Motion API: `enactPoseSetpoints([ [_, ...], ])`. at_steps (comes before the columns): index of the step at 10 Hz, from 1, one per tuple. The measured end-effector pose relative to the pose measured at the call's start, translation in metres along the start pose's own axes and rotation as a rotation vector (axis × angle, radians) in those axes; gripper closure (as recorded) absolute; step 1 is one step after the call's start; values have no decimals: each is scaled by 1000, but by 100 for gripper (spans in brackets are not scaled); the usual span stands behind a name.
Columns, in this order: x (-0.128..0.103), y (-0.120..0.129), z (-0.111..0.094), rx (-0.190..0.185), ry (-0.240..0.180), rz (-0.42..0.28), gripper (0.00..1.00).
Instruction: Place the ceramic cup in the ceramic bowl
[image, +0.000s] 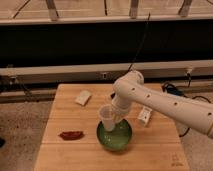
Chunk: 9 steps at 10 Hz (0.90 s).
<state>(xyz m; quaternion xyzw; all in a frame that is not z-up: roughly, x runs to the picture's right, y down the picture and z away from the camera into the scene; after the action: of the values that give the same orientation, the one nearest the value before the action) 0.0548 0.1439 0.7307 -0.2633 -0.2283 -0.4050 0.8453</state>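
The gripper (114, 114) is clamping the small white tapered ceramic cup (107, 118), holding it tilted over the ten-o'clock rim of the round green-glazed ceramic bowl (115, 137), apparently lining it up for release inside.

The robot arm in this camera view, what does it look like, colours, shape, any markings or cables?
The arm is smooth, glossy white, built of thick rounded tubular segments with a bulbous joint. Small dark dots run along its shell. The gripper end is pale too, over the green ceramic bowl; its details are unclear. No cable on the arm itself is discernible.
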Motion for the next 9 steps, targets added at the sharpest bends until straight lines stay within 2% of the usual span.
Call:
enactPoseSetpoints([
  [8,0,4,1,9,-29,27,99],
  [9,0,4,1,10,-32,31,96],
])
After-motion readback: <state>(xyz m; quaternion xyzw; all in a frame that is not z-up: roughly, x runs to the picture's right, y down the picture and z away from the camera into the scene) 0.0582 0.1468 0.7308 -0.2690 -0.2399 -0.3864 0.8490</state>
